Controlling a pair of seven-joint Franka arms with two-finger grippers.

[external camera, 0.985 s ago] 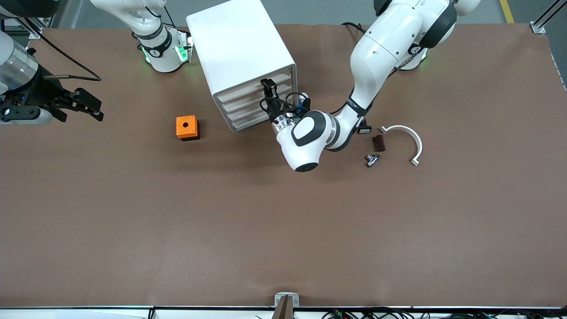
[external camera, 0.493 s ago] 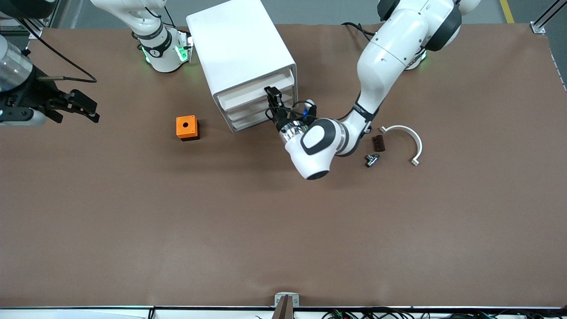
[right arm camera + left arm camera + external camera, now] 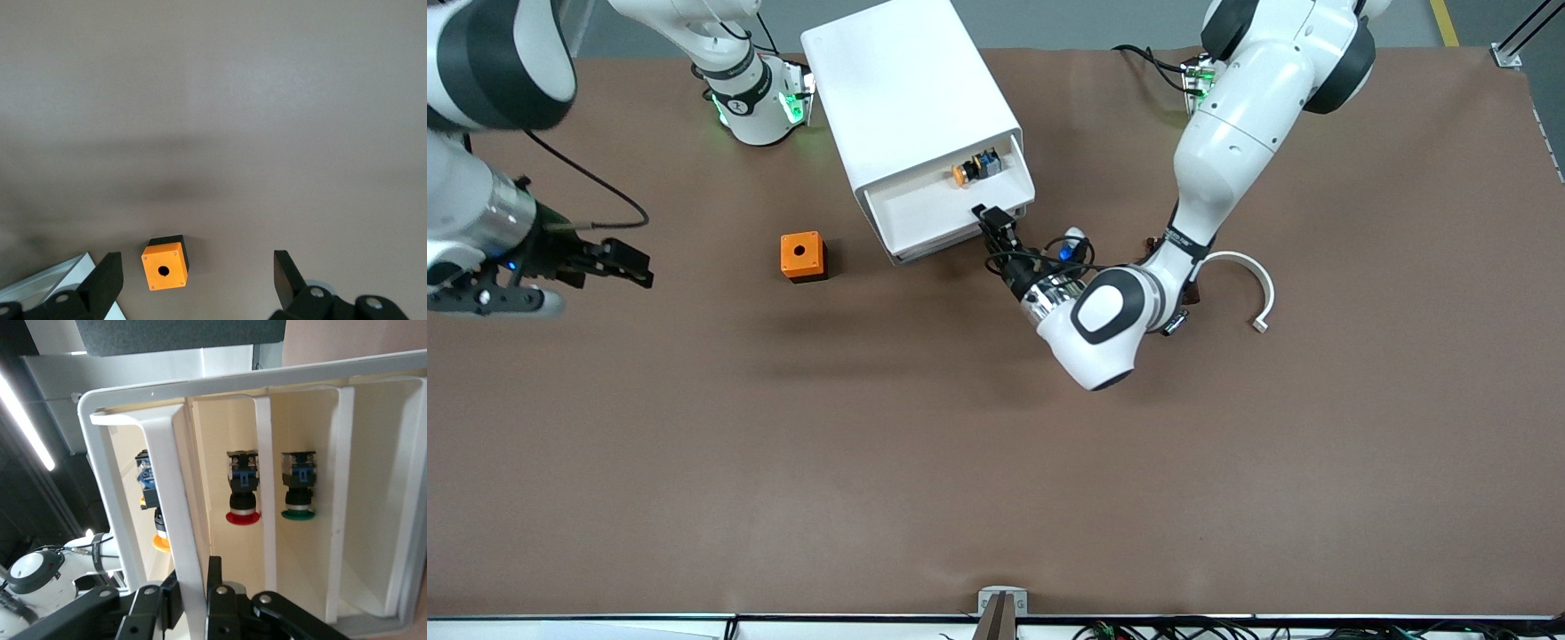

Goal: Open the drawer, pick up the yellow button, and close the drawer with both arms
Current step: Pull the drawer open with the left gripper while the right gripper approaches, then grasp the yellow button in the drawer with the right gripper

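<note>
The drawer, uppermost in the white cabinet, stands pulled out. The button, orange cap on a black and blue body, lies in it at the end toward the left arm. My left gripper is shut on the drawer's front lip. In the left wrist view the lip runs between the black fingers of that gripper, and the button shows past it. My right gripper is open and empty over the table at the right arm's end. In the right wrist view that gripper has its jaws wide apart.
An orange box with a hole sits on the table between the right gripper and the cabinet; it also shows in the right wrist view. A white curved part lies beside the left arm. Lower drawers hold a red-capped button and a green-capped one.
My left gripper has pulled the top drawer out toward the front camera, and the button has come into view. My right gripper has moved a little toward the orange box.
</note>
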